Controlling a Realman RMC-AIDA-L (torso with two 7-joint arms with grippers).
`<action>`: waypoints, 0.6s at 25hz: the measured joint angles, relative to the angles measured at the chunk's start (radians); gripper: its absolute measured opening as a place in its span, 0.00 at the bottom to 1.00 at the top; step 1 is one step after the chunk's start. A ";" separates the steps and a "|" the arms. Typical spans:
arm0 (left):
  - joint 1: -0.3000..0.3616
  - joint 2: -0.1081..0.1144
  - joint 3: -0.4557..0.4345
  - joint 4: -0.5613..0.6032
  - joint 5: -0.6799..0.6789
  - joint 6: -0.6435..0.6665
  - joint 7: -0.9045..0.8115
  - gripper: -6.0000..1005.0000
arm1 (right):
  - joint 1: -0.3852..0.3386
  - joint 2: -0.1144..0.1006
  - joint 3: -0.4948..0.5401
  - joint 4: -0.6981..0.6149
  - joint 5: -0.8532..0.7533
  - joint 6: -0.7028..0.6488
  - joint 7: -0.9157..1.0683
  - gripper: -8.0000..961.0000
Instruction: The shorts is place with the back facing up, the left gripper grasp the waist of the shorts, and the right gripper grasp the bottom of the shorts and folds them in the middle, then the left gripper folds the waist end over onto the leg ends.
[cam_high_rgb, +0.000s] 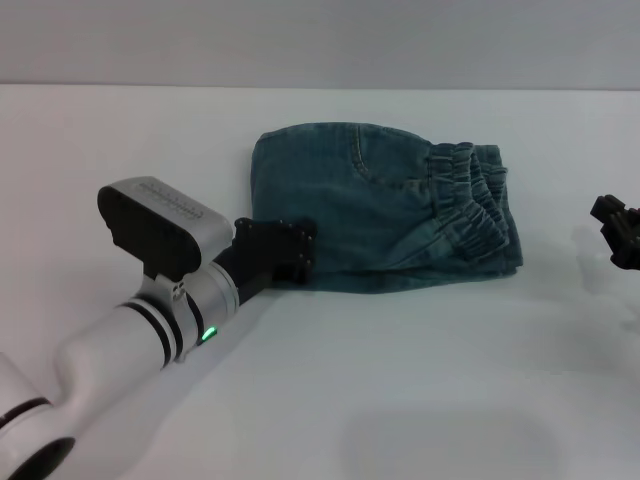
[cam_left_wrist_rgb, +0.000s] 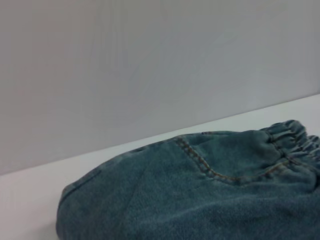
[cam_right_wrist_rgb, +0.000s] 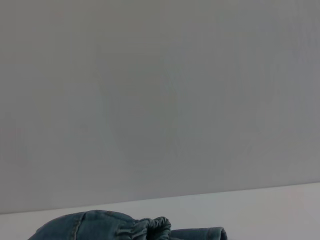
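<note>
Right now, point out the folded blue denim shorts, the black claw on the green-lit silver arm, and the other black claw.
blue denim shorts (cam_high_rgb: 345, 215), head view, flat denim panel.
left gripper (cam_high_rgb: 290, 250), head view, claw tip at the shorts' near-left corner.
right gripper (cam_high_rgb: 620, 232), head view, claw at the right edge.

White table (cam_high_rgb: 420, 380) fills the lower and middle head view, surface plain and matte; grey wall (cam_high_rgb: 320, 40) stands behind it, meeting the table's far edge in a straight horizontal line; wall unmarked.
</note>
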 joint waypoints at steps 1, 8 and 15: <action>-0.011 0.000 0.000 0.012 -0.001 0.001 -0.003 0.01 | 0.000 0.000 0.000 0.000 0.000 0.000 0.000 0.07; -0.004 0.000 -0.027 0.024 -0.001 0.164 0.063 0.01 | 0.000 -0.001 0.002 0.000 0.004 -0.011 -0.020 0.08; 0.138 -0.006 -0.158 -0.022 -0.005 0.429 0.345 0.02 | -0.017 0.010 -0.012 0.065 0.201 0.034 -0.365 0.09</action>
